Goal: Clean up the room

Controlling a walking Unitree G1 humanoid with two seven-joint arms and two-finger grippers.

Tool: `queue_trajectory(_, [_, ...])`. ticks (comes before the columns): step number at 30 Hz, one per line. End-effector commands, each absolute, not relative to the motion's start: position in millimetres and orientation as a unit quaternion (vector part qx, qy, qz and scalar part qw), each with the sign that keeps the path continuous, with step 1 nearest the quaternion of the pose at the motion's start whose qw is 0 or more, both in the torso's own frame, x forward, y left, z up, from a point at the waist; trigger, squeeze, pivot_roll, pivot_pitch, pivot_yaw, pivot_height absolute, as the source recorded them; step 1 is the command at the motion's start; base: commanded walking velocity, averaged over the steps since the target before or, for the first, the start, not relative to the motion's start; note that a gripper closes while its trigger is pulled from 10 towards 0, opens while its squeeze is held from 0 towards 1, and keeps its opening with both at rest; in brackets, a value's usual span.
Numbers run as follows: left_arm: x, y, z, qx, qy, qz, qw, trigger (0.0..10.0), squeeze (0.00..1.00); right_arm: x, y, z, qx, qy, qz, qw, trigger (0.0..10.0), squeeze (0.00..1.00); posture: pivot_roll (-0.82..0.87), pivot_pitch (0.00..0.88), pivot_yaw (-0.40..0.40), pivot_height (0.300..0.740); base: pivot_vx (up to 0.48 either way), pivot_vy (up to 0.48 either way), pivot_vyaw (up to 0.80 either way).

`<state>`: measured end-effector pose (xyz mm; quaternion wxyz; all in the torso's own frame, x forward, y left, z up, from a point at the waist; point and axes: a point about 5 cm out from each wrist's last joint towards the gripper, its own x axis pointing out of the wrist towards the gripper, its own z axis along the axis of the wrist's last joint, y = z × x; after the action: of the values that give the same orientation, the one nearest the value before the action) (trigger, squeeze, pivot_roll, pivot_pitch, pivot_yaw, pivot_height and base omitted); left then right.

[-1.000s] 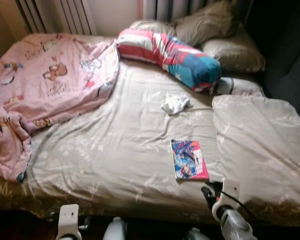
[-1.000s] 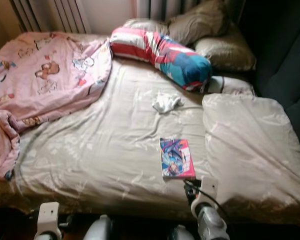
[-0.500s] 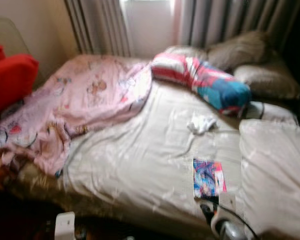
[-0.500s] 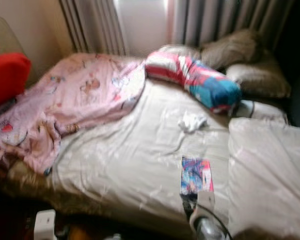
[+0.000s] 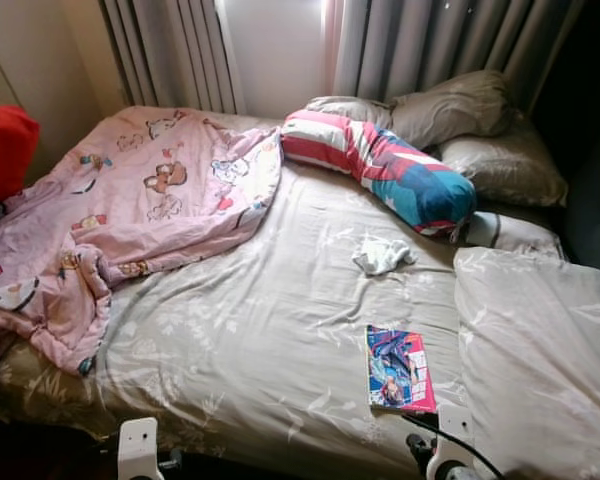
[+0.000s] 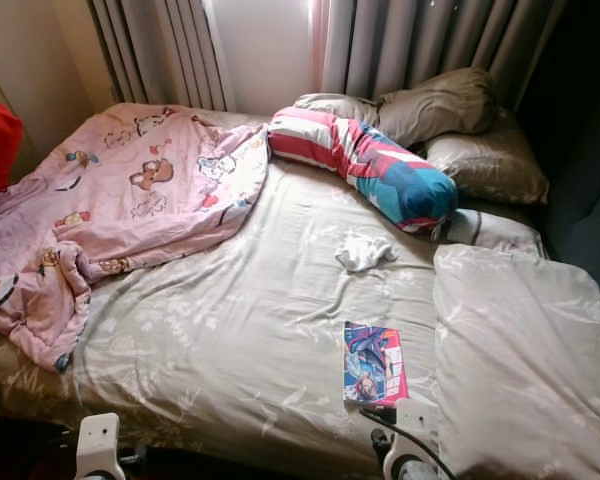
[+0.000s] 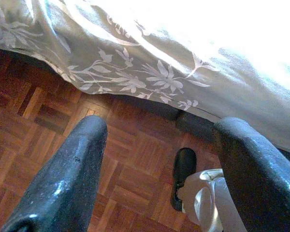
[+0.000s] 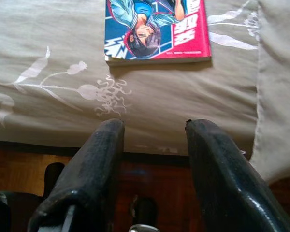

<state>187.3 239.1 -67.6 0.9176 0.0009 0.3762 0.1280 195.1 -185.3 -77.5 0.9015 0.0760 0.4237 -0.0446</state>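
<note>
A wide bed point(image 5: 270, 330) covered by a beige sheet printed with pale flowers takes up most of the scene, its head against grey pleated curtains point(image 5: 420, 45). A crumpled pink quilt with cartoon animals point(image 5: 130, 215) lies heaped over the bed's left side, and a plain beige duvet point(image 5: 540, 350) is folded over its right side. A long bolster striped red and white with a teal end point(image 5: 380, 170) slants across the head of the bed in front of three beige pillows point(image 5: 480, 130). A red cushion point(image 5: 2, 150) sits at the far left edge. On the bare sheet near the bed's foot lies a colourful comic book with a red edge point(image 5: 400, 368), and further up, below the bolster, a small crumpled white cloth point(image 5: 382, 256).

The right gripper point(image 8: 152, 133) hovers at the bed's edge just short of the book, jaws released and empty. The left gripper point(image 7: 159, 140) hangs over wooden parquet floor point(image 7: 48, 130) beside the bed, jaws spread apart, grasping nothing.
</note>
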Motion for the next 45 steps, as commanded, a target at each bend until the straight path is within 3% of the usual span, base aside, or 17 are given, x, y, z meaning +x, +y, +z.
queue_trajectory(1, [179,242,-72,-0.006,0.393,0.131,0.91,10.0,0.0,190,-189,-80,0.071,0.434,-0.048,0.897,10.0,0.0,0.1,0.0,-0.038,0.74,0.0,0.371,0.0])
queue_trajectory(10, [174,253,-71,-0.007,0.402,0.136,0.906,10.0,0.0,191,-195,-78,0.06,0.428,-0.041,0.901,10.0,0.0,0.1,0.0,-0.035,0.74,0.0,0.388,0.49])
queue_trajectory(29, [175,252,-72,-0.002,0.412,0.131,0.902,10.0,0.0,184,-208,-80,0.056,0.435,-0.044,0.897,10.0,0.0,0.11,0.0,-0.018,0.74,0.0,0.39,0.0])
queue_trajectory(37, [173,263,-69,-0.002,0.411,0.137,0.901,10.0,0.0,192,-188,-79,0.072,0.428,-0.043,0.9,10.0,0.0,0.1,0.0,-0.015,0.74,0.0,0.389,0.4])
queue_trajectory(45, [170,253,-74,-0.006,0.414,0.136,0.9,10.0,0.0,188,-195,-79,0.074,0.425,-0.049,0.901,10.0,0.0,0.11,0.002,-0.013,0.74,0.0,0.39,0.0])
